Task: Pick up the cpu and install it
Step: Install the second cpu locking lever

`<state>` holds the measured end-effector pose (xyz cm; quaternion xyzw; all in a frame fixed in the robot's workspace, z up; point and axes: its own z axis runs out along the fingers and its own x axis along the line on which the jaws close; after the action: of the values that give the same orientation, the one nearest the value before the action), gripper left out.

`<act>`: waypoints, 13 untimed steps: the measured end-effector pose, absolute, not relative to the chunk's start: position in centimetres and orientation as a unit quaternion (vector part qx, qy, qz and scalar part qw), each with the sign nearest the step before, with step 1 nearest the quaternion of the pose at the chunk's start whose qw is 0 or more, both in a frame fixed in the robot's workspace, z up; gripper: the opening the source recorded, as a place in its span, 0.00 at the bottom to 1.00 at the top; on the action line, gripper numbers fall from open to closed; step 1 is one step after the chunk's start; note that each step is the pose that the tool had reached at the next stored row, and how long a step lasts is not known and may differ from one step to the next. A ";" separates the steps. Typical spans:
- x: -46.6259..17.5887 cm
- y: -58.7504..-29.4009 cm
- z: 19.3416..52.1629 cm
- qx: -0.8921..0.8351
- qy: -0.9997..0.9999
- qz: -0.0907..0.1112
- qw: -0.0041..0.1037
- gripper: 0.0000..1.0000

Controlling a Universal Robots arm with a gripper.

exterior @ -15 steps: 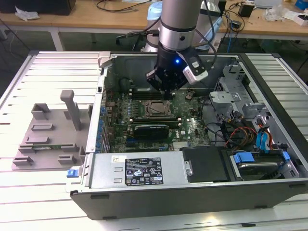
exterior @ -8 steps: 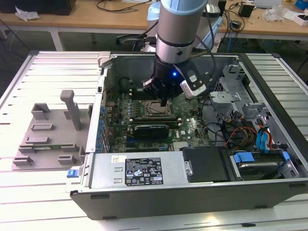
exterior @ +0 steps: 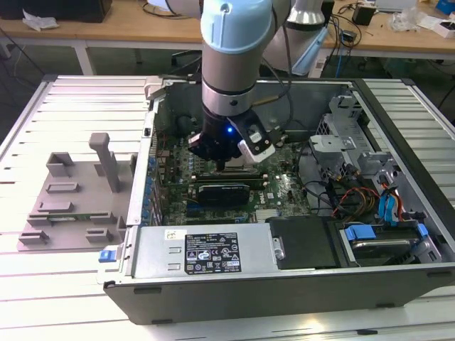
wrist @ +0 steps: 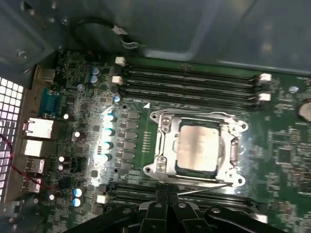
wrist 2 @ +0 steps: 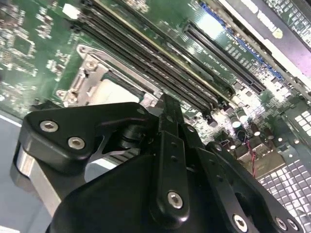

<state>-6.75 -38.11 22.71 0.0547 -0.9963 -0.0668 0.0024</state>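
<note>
The cpu (wrist: 197,148), a square chip with a silver-grey metal top, lies flat inside the metal-framed socket (wrist: 163,145) on the green motherboard. A pale corner of the cpu (wrist 2: 115,91) shows in the second wrist view beside the socket frame (wrist 2: 87,80). My gripper (wrist: 167,198) hangs just off the socket's edge by the memory slots, its black fingers (wrist 2: 167,116) together with nothing between them. In the exterior view the gripper (exterior: 222,165) is low inside the open computer case, over the board.
A grey plastic holder tray (exterior: 71,199) stands on the slatted table at the exterior view's left. Memory slots (wrist: 189,80) run on both sides of the socket. A graphics card (exterior: 224,190), the power supply (exterior: 206,250) and drive cages (exterior: 355,142) crowd the case.
</note>
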 end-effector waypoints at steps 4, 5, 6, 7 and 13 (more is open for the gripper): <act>-7.5 -38.1 21.5 0.055 -0.996 -0.067 0.002 0.11; -7.6 -38.1 21.3 0.055 -0.996 -0.067 0.002 0.11; -7.7 -38.1 21.1 0.055 -0.996 -0.067 0.002 0.11; -7.7 -38.1 21.1 0.055 -0.996 -0.069 0.002 0.11; -7.7 -37.9 20.6 0.055 -0.996 -0.076 0.002 0.11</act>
<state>-7.72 -37.94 20.61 0.0548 -0.9956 -0.0757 0.0018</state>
